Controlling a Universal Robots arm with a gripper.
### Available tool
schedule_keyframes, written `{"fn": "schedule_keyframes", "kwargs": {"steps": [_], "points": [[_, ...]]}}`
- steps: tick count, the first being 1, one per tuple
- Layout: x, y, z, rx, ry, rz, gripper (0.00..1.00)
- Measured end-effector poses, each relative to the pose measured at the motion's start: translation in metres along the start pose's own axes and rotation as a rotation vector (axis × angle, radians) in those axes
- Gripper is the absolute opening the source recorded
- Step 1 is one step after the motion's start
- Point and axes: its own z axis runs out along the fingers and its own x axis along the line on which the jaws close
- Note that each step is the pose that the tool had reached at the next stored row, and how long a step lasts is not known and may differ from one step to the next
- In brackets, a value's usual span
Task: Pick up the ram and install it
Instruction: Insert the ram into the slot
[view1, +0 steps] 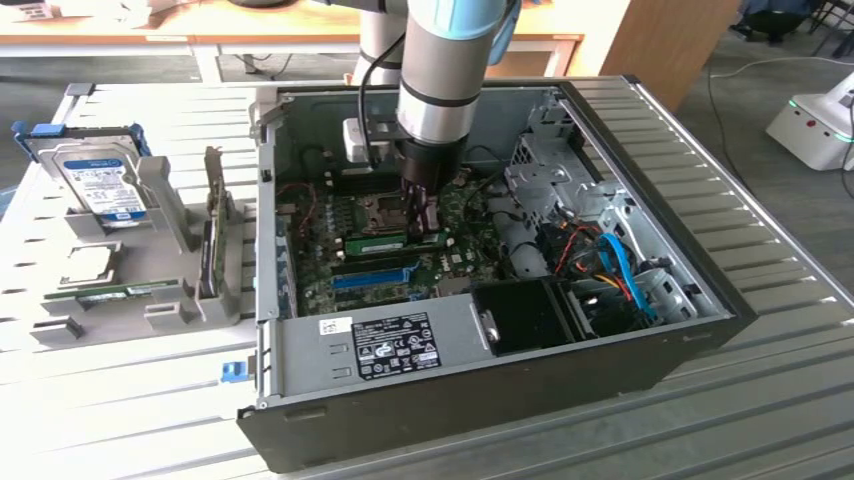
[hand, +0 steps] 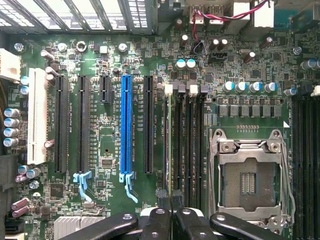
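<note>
Gripper (hand: 172, 199) closed almost fully, pinching the ram (hand: 169, 142) edge-on between its fingertips. The stick runs straight out ahead of the tool, along the memory slots (hand: 187, 140) beside the CPU socket (hand: 248, 177). Pickup complete; seating apparently unfinished.

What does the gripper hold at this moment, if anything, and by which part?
The gripper holds the ram, pinched by its upper long edge and standing on edge at the memory slots.

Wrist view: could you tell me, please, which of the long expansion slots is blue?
The blue expansion slot, flanked by black slots on both sides; the others are black, except one white slot.
</note>
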Motion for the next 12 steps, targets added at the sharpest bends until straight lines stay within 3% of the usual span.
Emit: {"fn": "schedule_keyframes", "kwargs": {"steps": [6, 9, 12], "points": [[0.0000, 0.0000, 0.0001, 0.0001, -0.0003, 0.000, 0.13], [0.0000, 0.0000, 0.0001, 0.0001, -0.0003, 0.000, 0.25], [0.0000, 0.0000, 0.0001, 0.0001, -0.0002, 0.000, 0.25]]}}
